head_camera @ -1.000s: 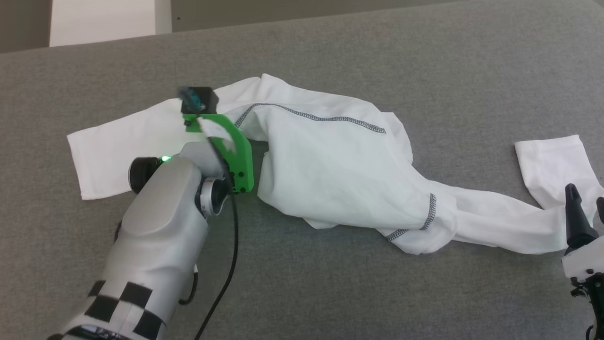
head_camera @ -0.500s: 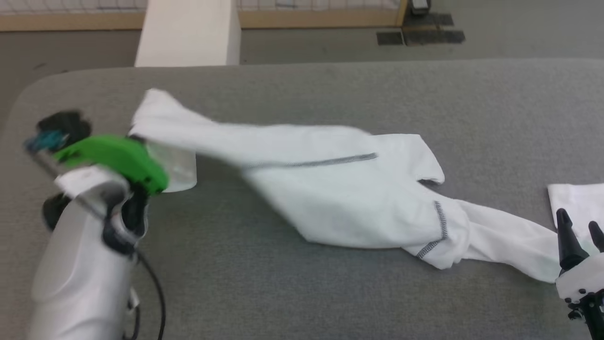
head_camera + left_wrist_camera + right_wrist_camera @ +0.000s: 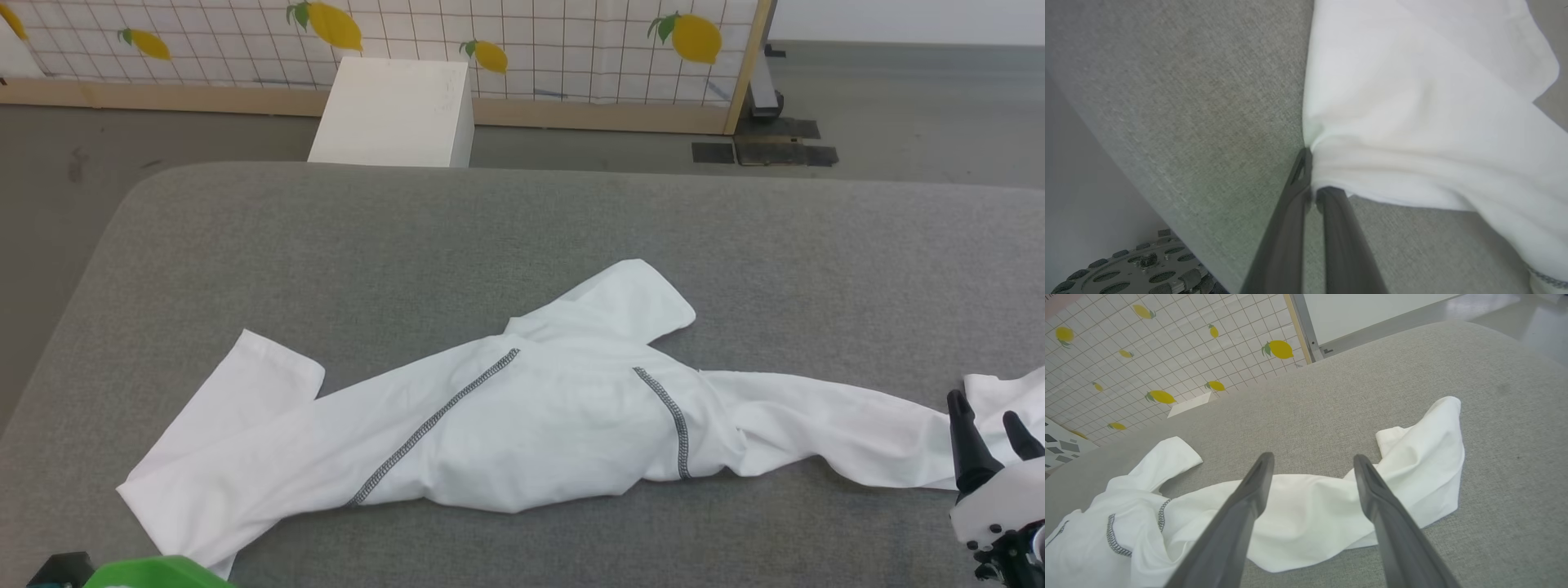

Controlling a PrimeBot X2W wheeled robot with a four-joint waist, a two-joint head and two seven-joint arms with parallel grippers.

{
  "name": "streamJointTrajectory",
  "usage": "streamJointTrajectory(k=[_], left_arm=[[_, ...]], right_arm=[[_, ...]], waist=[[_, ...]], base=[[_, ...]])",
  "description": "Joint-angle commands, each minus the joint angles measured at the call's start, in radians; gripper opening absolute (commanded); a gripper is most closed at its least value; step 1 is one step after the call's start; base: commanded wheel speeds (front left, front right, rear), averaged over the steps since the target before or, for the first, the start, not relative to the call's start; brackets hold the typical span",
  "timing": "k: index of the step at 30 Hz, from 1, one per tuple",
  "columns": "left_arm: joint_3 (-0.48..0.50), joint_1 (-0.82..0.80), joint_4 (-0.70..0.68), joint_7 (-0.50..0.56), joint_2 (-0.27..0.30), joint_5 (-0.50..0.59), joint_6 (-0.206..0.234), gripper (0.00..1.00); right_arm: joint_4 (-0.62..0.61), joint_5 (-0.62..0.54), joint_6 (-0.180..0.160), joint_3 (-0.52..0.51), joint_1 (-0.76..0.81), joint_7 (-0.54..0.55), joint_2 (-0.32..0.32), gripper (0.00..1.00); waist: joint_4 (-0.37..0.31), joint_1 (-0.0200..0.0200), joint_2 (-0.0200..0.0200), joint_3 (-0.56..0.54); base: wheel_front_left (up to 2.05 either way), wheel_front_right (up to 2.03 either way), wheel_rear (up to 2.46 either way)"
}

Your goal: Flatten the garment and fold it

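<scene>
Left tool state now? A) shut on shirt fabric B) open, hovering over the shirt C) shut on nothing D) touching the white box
A: in the left wrist view the left tool has its two fingers together, with a bunched edge of the garment pinched at their tips.

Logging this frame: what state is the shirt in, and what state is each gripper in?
garment: unfolded, lying wrinkled on the grey surface, sleeves stretched out to either side.
left gripper: shut on an edge of the garment.
right gripper: open, over a sleeve, holding nothing.
</scene>
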Motion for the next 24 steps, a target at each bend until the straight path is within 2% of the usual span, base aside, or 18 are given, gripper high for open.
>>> streamJointTrajectory(k=[1,2,7,12,16,20,24], left_arm=[[0.003,0.000,-0.007,-0.008,-0.011,-0.010,-0.014,0.58],[0.008,-0.006,-0.021,-0.021,-0.019,-0.018,-0.029,1.00],[-0.008,-0.052,-0.129,-0.103,0.021,0.032,-0.109,1.00],[-0.075,-0.087,-0.261,-0.283,0.083,0.208,-0.172,1.00],[-0.143,-0.089,-0.280,-0.393,0.079,0.311,-0.200,1.00],[-0.191,-0.087,-0.257,-0.419,0.057,0.352,-0.206,1.00],[-0.210,-0.099,-0.235,-0.432,0.031,0.357,-0.213,1.00]], right_arm=[[0.002,-0.008,-0.001,-0.001,0.016,0.000,0.000,1.00],[0.003,-0.007,-0.001,0.000,0.019,0.001,0.000,1.00],[-0.015,-0.018,-0.001,0.028,0.025,0.012,0.000,1.00],[-0.064,-0.042,-0.001,0.116,0.019,0.062,0.000,1.00],[-0.108,-0.070,-0.001,0.259,0.005,0.162,-0.008,1.00],[-0.122,-0.084,-0.001,0.398,-0.029,0.284,-0.063,1.00],[-0.112,-0.110,-0.001,0.485,-0.085,0.370,-0.112,1.00]], waist=[[0.006,0.0000,0.0088,-0.010],[0.010,0.0000,0.0088,-0.014],[0.019,0.0000,0.0088,-0.019],[0.024,0.0000,0.0088,-0.002],[0.023,0.0000,0.0088,0.022],[0.023,0.0000,0.0088,0.050],[0.029,0.0000,0.0088,0.080]], base=[[0.00,0.00,0.00],[0.00,0.00,0.00],[0.00,0.00,0.00],[0.00,0.00,0.00],[0.00,0.00,0.00],[0.00,0.00,0.00],[0.00,0.00,0.00]])
